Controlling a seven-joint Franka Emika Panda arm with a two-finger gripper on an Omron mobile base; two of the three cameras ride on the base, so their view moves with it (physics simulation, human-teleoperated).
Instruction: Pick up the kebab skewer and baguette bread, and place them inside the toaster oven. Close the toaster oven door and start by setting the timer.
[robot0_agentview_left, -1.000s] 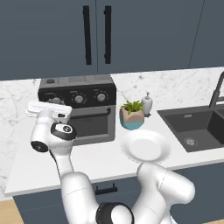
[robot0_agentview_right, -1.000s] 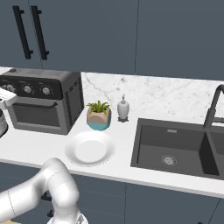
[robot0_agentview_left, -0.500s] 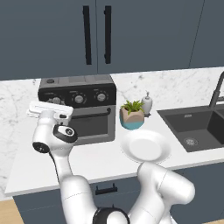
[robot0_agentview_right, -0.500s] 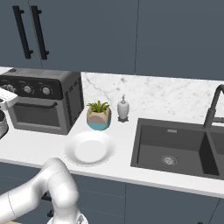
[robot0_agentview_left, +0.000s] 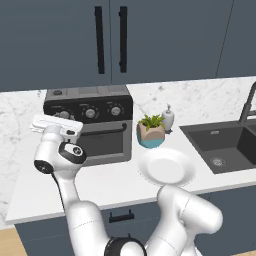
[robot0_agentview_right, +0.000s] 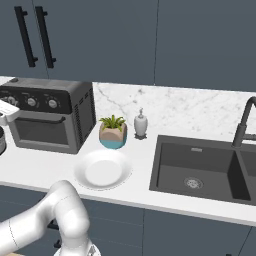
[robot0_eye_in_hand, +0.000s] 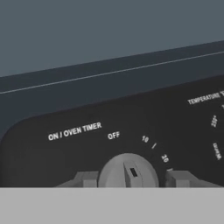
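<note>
The toaster oven at the table's back left has its door shut. My end effector straddles the timer knob, fingers seemingly spread beside it; timer probably unset.

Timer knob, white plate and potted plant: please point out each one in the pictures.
Timer knob (robot0_eye_in_hand: 127, 171), hand view: on the grey knob face, beside its pointer mark.
White plate (robot0_agentview_left: 166, 167), left base view: on the bare middle of the plate.
Potted plant (robot0_agentview_right: 113, 136), right base view: on the pot below the green leaves.
</note>
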